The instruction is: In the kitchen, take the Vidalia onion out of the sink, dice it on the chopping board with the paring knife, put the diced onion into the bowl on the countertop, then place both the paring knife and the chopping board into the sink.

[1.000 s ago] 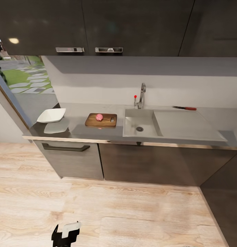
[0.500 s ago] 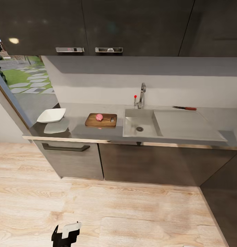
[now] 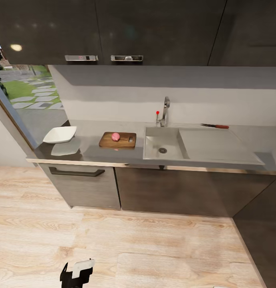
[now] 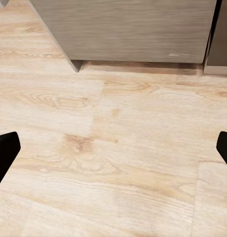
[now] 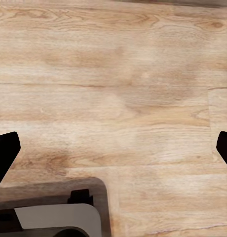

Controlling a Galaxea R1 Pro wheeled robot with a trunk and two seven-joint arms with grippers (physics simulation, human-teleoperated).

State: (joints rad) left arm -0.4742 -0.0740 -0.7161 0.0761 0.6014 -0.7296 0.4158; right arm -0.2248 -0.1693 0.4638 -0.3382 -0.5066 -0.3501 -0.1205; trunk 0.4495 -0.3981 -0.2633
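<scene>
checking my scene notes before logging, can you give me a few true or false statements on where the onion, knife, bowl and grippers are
1. The Vidalia onion lies on the chopping board. True.
2. The paring knife lies in the sink basin. False: it lies on the countertop behind the drainboard.
3. The bowl is right of the tap. False: it sits at the countertop's left end.
4. The left gripper fingers are spread, holding nothing. True.
5. The right gripper grips the knife. False: it is open above the floor.

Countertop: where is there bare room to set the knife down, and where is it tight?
On the countertop, bare strips run between the bowl and chopping board, and in front of the board. The drainboard is bare below the paring knife. Tight: the board, holding the Vidalia onion, nearly meets the sink.
</scene>
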